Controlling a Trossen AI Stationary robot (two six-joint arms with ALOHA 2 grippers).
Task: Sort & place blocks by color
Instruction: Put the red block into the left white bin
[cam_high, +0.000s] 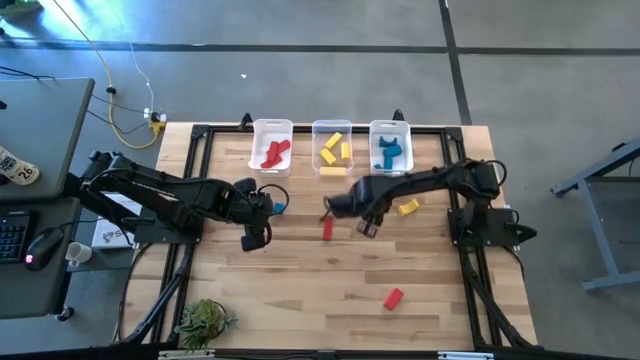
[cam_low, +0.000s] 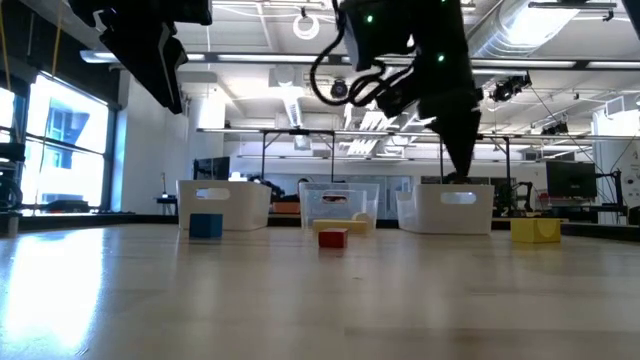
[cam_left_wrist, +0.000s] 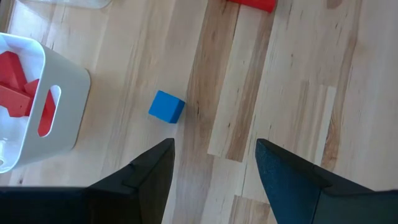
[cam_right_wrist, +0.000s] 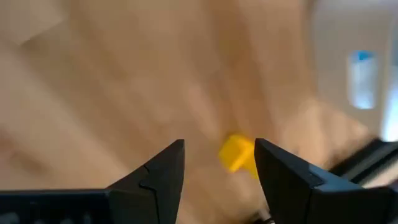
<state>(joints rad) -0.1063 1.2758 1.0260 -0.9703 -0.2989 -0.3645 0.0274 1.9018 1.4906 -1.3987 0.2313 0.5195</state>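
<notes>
Left gripper (cam_high: 252, 240) hung open and empty beside the blue block (cam_left_wrist: 166, 106). Right gripper (cam_high: 367, 226), open and empty, hovered near the yellow block (cam_right_wrist: 236, 152).

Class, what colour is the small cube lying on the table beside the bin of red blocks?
Blue. The cube shows best in the left wrist view.
</notes>
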